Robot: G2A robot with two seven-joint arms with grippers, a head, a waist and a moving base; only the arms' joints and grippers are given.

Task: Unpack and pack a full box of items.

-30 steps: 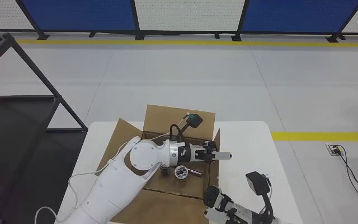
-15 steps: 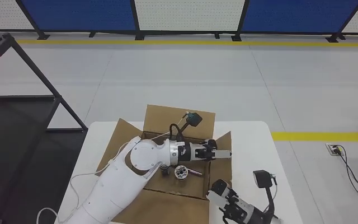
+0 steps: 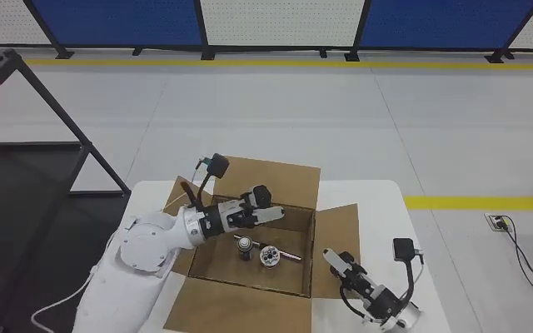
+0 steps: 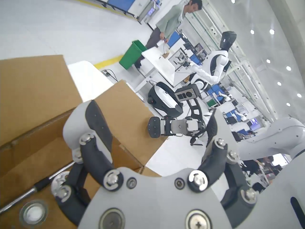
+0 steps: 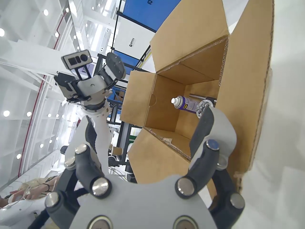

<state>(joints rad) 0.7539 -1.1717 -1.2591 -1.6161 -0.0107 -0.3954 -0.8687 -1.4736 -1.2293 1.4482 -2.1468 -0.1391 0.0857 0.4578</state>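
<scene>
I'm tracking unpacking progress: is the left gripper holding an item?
No, the left gripper is open and empty, while the spray can sits inside the box.

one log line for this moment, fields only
box open | spray can inside | left hand open over box | right hand open beside box

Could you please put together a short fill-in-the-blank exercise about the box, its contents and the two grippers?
1. The spray can sits inside the cardboard ____.
2. The left gripper and the right gripper both have their fingers ____.
3. The right wrist is over the white ____, with its gripper's fingers over an opened cardboard flap.
Missing words: box; open; table.
</scene>
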